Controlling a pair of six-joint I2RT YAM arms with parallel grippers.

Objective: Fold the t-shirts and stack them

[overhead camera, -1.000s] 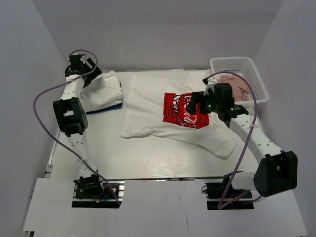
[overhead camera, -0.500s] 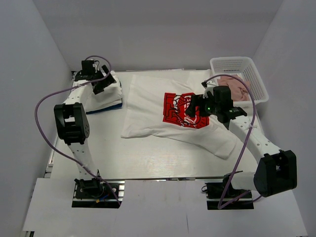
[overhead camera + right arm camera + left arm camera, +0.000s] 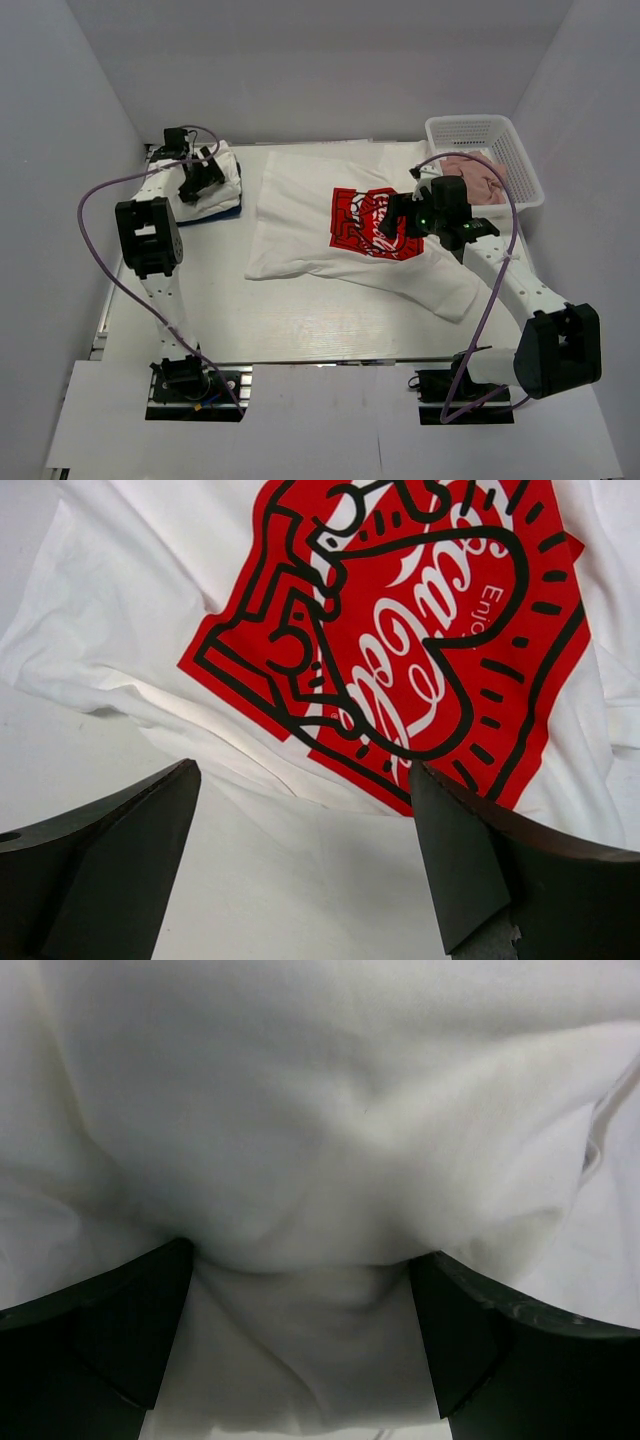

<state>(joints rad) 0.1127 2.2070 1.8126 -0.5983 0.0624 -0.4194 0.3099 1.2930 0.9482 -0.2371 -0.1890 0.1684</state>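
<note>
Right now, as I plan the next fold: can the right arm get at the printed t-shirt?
Probably yes: the right end effector hangs open directly over the printed t-shirt, with nothing between them.

The white t-shirt (image 3: 300,215) below me lies spread front-up mid-table, lightly wrinkled, its red square print (image 3: 365,222) with white script showing, one end trailing near-right. A folded white bundle (image 3: 225,175) sits at the far-left corner.

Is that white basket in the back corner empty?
No, the top view shows a pinkish cloth lying bunched inside the white basket.
</note>
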